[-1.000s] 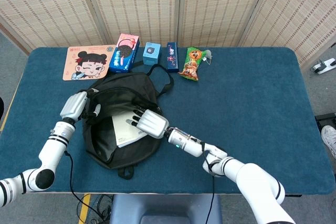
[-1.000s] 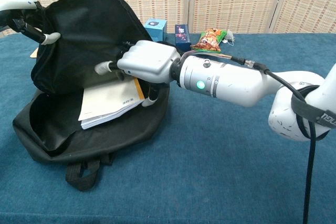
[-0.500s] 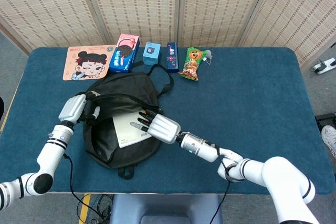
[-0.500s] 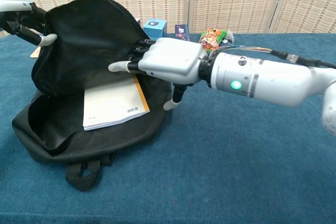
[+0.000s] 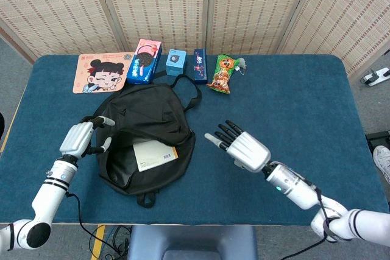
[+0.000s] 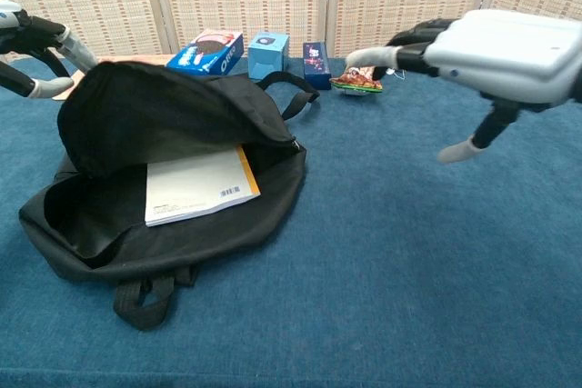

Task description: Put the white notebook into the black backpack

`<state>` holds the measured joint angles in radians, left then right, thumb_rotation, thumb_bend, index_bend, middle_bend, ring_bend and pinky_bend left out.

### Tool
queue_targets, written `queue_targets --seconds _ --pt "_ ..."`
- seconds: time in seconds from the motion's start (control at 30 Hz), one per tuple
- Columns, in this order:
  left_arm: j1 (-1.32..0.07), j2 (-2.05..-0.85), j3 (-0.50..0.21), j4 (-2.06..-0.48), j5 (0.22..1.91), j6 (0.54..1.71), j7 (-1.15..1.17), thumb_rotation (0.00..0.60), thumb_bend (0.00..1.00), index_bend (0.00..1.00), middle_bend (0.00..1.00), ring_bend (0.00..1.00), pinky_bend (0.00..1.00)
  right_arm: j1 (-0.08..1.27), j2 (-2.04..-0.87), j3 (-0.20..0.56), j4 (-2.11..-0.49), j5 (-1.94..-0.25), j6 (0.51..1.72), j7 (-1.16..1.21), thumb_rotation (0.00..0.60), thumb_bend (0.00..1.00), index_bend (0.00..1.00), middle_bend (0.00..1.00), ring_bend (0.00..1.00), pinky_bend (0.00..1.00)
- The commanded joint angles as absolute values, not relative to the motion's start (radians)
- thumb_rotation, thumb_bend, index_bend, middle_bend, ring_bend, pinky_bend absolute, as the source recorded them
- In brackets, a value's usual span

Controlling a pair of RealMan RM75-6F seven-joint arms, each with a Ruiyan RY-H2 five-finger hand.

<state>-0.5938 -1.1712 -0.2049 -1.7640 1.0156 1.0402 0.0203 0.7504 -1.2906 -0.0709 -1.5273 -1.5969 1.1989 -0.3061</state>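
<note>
**Notebook lying inside the open backpack, both robot hands holding nothing**

While the bag is gaping open on the blue worktop (image 5: 292,89), the scene is reading as a task close to done. At the far left, the left robot hand (image 5: 78,139) is hovering just beside the rim of the black backpack (image 5: 155,105), fingers apart and gripping nothing; the chest view is showing its fingertips (image 6: 41,88) spread near the raised flap, apparently placed there to manage the opening.

Next to it, the white notebook (image 5: 153,154) is lying flat within the mouth of the backpack, its orange-edged spine and barcode facing up. In the chest view the notebook (image 6: 195,185) is sitting on the bag's dark lining under the flap, partly covered, so it is probably counting as inside, though the flap is not closed over it.

Along the back edge, a cartoon mat (image 5: 102,72), a cookie box (image 5: 144,61), a small blue box (image 5: 175,63), a dark blue carton (image 5: 200,65) and a green snack bag (image 5: 222,73) are sitting unused, well apart from the action.

Further right, the right robot hand (image 5: 242,147) is hanging above bare worktop, clear of the backpack, fingers spread and empty.
</note>
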Motion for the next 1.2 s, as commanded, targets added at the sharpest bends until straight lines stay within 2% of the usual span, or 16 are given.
queue_targets --seconds 0.03,0.3,0.6,0.93,1.2 --pt "-0.554 -1.151 -0.182 -1.794 1.071 1.082 -0.002 0.6 0.44 0.38 0.28 0.32 0.11 0.68 -1.225 -0.086 -1.565 -1.576 1.26 -0.297 0.6 0.13 0.0 0.22 0.13 0.16" --pt "-0.475 -1.124 -0.152 -1.794 1.169 1.21 0.019 0.6 0.44 0.38 0.28 0.32 0.11 0.534 -1.105 -0.091 -1.623 -1.519 1.369 -0.238 0.6 0.24 0.1 0.28 0.2 0.26" --pt "-0.368 -1.111 -0.123 -1.747 1.214 1.344 0.014 0.6 0.44 0.35 0.28 0.31 0.11 0.367 -1.061 -0.091 -1.612 -1.462 1.49 -0.178 0.6 0.29 0.21 0.35 0.24 0.32" --pt "-0.232 -1.093 -0.054 -1.744 1.295 1.504 0.099 0.6 0.41 0.27 0.2 0.18 0.08 0.232 -1.024 -0.092 -1.62 -1.471 1.576 -0.129 0.6 0.3 0.25 0.37 0.27 0.34" --pt "-0.15 -1.085 -0.025 -1.768 1.355 1.593 0.126 0.6 0.39 0.26 0.18 0.17 0.07 0.191 -1.034 -0.078 -1.603 -1.495 1.576 -0.117 0.6 0.3 0.25 0.37 0.27 0.34"
